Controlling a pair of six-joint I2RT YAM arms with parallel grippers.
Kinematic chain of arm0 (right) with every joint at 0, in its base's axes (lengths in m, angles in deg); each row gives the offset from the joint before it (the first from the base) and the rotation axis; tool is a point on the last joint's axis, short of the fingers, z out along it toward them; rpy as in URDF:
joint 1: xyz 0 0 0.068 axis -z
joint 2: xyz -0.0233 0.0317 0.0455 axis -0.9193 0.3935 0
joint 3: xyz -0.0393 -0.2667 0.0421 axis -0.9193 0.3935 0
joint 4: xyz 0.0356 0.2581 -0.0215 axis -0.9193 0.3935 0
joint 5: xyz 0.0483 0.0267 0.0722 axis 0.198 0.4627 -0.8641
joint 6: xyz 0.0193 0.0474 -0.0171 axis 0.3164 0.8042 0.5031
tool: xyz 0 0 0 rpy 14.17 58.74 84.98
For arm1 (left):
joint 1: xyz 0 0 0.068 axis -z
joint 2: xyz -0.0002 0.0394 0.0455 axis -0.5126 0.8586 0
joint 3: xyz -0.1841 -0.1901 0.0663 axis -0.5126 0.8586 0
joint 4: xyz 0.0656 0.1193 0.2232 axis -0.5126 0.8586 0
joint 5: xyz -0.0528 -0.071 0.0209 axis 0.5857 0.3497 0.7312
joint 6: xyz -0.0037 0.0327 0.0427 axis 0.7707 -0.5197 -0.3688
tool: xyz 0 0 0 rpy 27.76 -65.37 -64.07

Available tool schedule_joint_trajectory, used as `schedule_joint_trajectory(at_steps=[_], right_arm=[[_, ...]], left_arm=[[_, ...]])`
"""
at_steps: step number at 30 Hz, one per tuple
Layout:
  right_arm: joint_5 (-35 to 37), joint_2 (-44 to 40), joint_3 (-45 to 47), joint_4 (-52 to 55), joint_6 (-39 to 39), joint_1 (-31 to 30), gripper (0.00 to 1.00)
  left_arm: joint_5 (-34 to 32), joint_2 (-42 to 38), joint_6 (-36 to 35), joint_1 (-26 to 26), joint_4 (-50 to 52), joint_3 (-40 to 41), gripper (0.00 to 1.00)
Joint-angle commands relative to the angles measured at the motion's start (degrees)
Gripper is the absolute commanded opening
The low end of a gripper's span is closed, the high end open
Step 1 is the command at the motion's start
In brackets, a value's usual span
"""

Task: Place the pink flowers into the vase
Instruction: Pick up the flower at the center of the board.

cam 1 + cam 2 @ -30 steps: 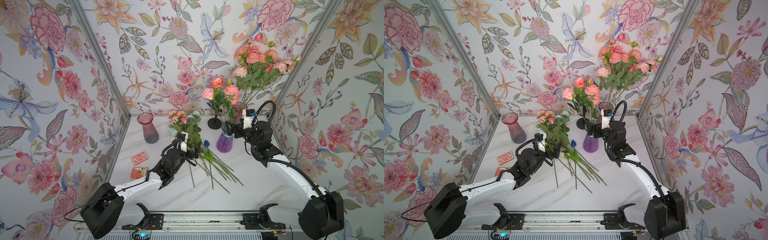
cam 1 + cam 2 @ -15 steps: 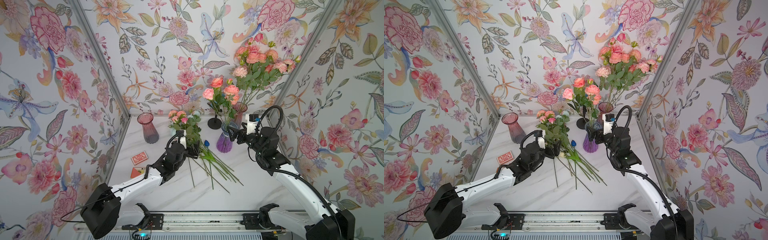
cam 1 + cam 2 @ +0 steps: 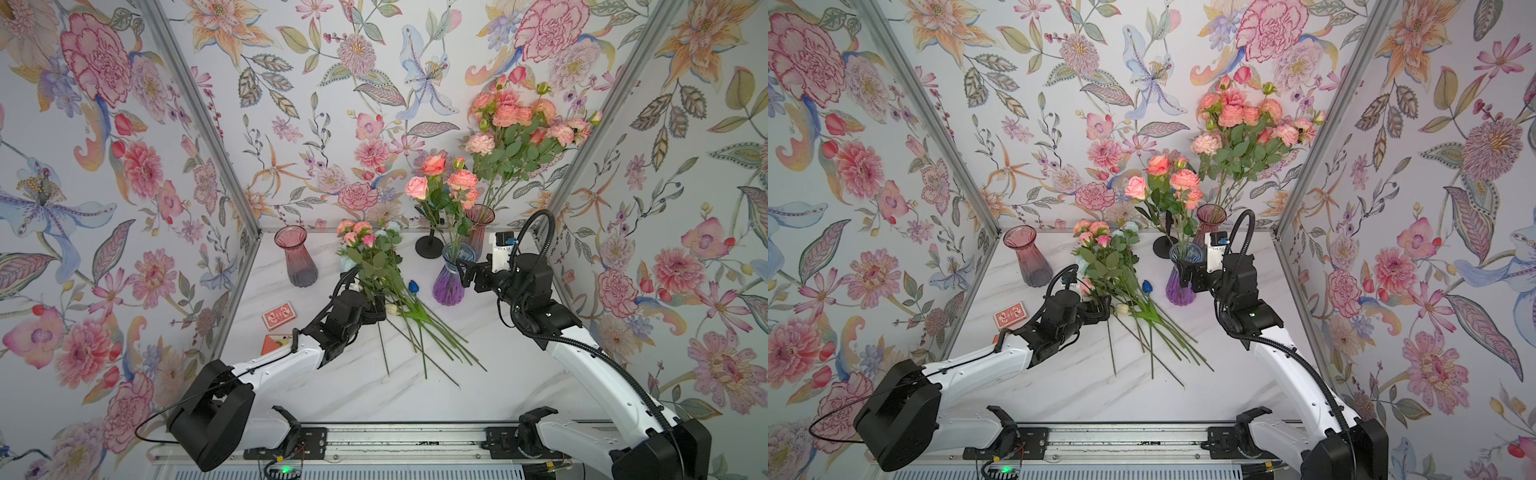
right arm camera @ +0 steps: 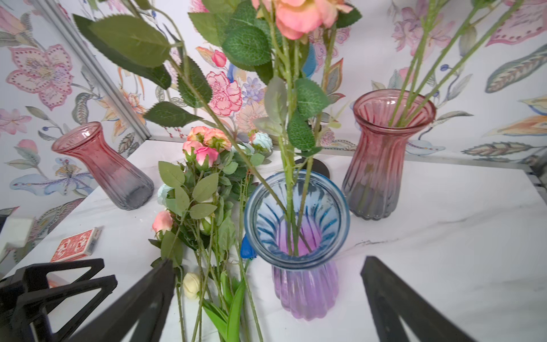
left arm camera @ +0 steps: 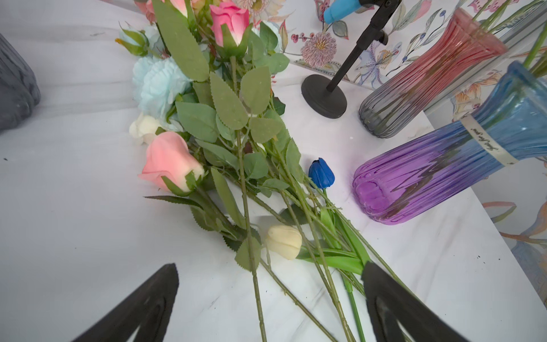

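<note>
On the table [image 3: 332, 395], a heap of pink flowers [image 3: 372, 266] is found lying flat, not yet placed. Several pink stems are stood in the purple vase [image 3: 449, 286] and the red vase [image 3: 480, 224] behind it. The left gripper [image 5: 269, 268] is held wide and empty over the heap's stems; the right gripper [image 4: 268, 262] likewise beside the purple vase. Task judged partly done.

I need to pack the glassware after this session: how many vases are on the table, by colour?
Pink-grey: 2 (empty pink-grey vase; pink-grey vase with flowers)
Blue-purple: 1 (blue-purple vase, holding flowers)
Total: 3
</note>
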Motion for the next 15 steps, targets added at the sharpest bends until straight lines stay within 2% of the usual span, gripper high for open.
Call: schedule_joint_trajectory(at_steps=[1, 15], right_arm=[[4.51, -0.32, -2.61, 5.25, 1.44, 1.72, 0.99], [-4.56, -0.59, -1.71, 7.33, 2.93, 1.04, 0.99]], left_arm=[[1.81, 0.90, 2.22, -0.61, 1.04, 1.05, 1.00], [6.11, 3.61, 2.90, -2.70, -1.91, 3.25, 0.98]])
